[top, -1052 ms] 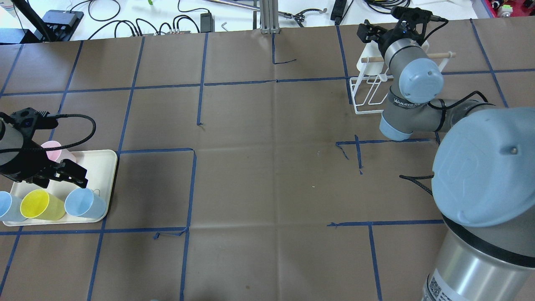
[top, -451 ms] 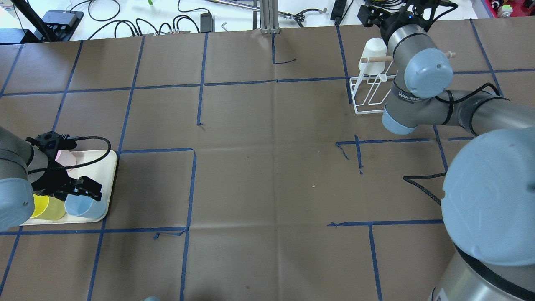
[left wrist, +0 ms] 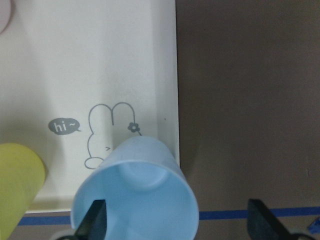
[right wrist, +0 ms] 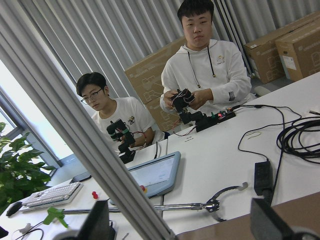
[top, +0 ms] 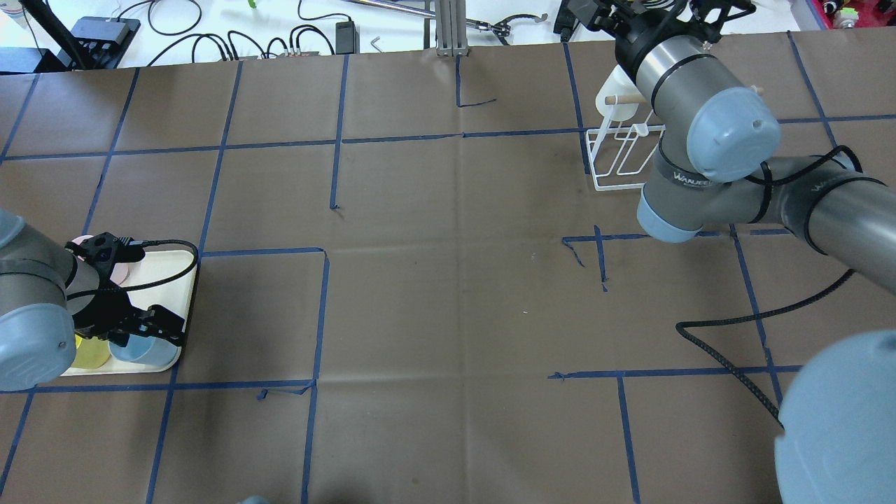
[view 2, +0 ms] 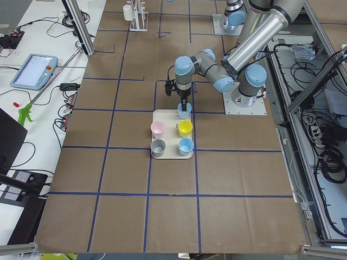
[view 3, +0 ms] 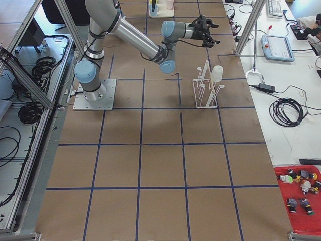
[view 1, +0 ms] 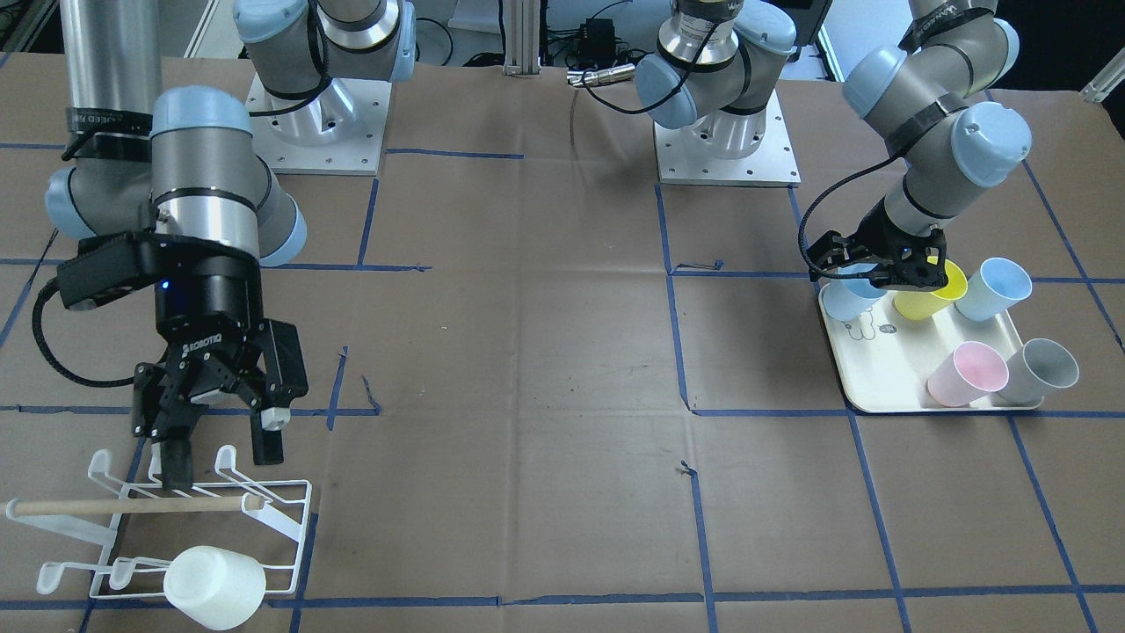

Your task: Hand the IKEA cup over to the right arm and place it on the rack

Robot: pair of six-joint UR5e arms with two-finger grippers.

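IKEA cup for this round, I judge, is the light blue cup (left wrist: 135, 200). It stands at the near right corner of the tray (left wrist: 100, 60), far out on the left of the table, with a yellow cup (view 1: 936, 288) just beside it.

My left gripper (left wrist: 177, 220) is down over it with the jaws apart: one finger sits just inside the rim and the other hangs outside, so the cup's wall lies between them. Nothing is clamped yet, so the pick is set up but not made.

The middle of the table, where I would expect the hand-over, has neither arm over it.

Over on the right, my right gripper (view 1: 221, 457) is high above the rack (view 1: 132, 505), pointing nearly level out past the table's far edge, fingers spread and holding nothing. One white cup (view 1: 215, 585) already sits on the rack's far row of prongs, which I take as one placement done.

For the blue cup, almost everything is left: close on it, lift it off the tray, carry it to the middle, bring the right arm across to take it, release, and hang it on a free prong.
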